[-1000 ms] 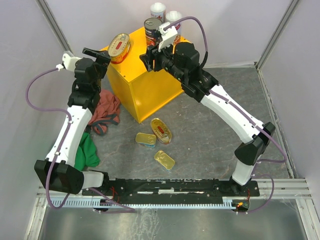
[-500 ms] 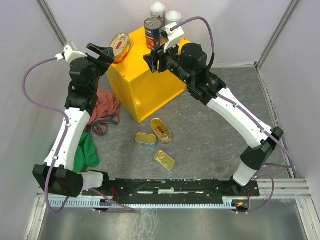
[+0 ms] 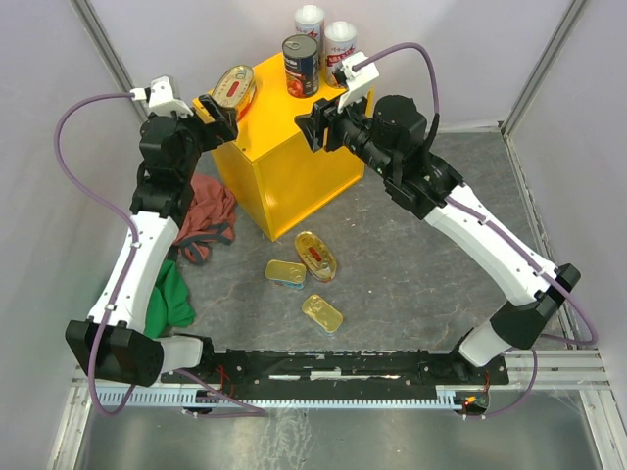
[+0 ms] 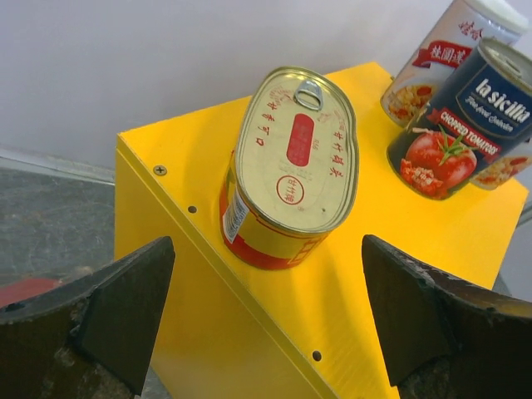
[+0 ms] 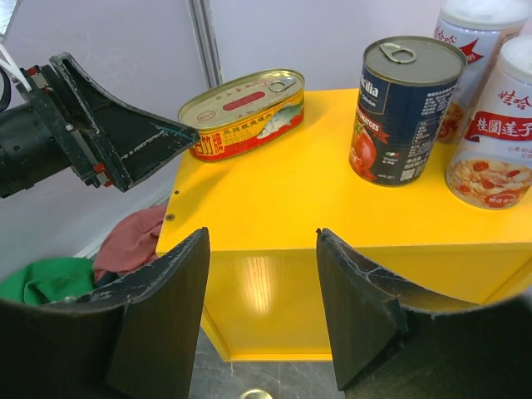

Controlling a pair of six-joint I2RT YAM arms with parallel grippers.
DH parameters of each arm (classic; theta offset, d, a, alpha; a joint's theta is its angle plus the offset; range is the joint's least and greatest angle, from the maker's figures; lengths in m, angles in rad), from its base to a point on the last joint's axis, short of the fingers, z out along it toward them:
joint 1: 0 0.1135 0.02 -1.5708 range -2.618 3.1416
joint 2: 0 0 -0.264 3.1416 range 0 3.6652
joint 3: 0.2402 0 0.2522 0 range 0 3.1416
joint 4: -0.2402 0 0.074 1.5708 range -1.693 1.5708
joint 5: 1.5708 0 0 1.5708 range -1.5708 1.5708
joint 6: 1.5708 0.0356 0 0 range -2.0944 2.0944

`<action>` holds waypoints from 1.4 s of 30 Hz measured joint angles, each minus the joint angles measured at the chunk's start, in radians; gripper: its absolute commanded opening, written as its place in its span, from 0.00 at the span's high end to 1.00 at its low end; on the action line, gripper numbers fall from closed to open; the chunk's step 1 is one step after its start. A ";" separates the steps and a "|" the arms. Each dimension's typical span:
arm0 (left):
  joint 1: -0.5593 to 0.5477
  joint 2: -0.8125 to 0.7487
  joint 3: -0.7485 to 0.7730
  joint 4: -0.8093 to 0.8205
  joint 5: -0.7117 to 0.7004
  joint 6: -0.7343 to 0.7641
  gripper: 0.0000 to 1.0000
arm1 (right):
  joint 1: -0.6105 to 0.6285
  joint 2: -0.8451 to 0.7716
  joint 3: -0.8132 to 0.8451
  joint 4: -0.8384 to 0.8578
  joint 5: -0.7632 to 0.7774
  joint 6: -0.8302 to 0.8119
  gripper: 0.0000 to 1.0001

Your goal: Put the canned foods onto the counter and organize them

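The left gripper (image 3: 219, 113) is wide open and holds nothing. Its jaws have spread further than a second ago, and its wrist has shifted a little along the box's left side. The oval tin (image 4: 293, 162) lies flat on the yellow surface (image 4: 399, 241), just ahead of this gripper. It sits in line with the gap between the two fingers (image 4: 125, 307) and touches neither. It is in nearly the same spot by the left edge as before.

The right gripper (image 5: 262, 249) is about half open and empty, much as it was a second ago. It has pulled back from the dark can (image 5: 403, 108), which it was just beside then. It now hangs off the near side of the surface, with its fingers level with the box's top edge. The dark can stands upright ahead of it and to its right. The two white-topped cans (image 5: 486, 125) stand just beyond that, further right. The nearer of these was partly hidden by the right wrist earlier and now shows more in the top view.

Three gold tins (image 3: 315, 257) lie on the floor (image 3: 411, 284), well behind and below both grippers, toward the arm bases. They have not moved.
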State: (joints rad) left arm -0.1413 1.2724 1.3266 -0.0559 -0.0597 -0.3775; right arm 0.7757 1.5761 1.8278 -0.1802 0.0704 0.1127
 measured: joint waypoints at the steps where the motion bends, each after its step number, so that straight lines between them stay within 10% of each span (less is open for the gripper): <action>1: 0.000 0.000 -0.007 0.010 0.012 0.020 0.01 | 0.000 -0.008 -0.010 0.000 0.002 -0.002 0.38; 42: 0.000 0.139 -0.010 0.197 0.177 0.316 0.02 | -0.011 -0.089 -0.133 0.007 0.018 -0.029 0.37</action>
State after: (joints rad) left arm -0.1413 1.4117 1.3170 0.1410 0.1169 -0.0616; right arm 0.7647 1.4872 1.6951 -0.1730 0.0887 0.0837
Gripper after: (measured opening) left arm 0.997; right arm 0.631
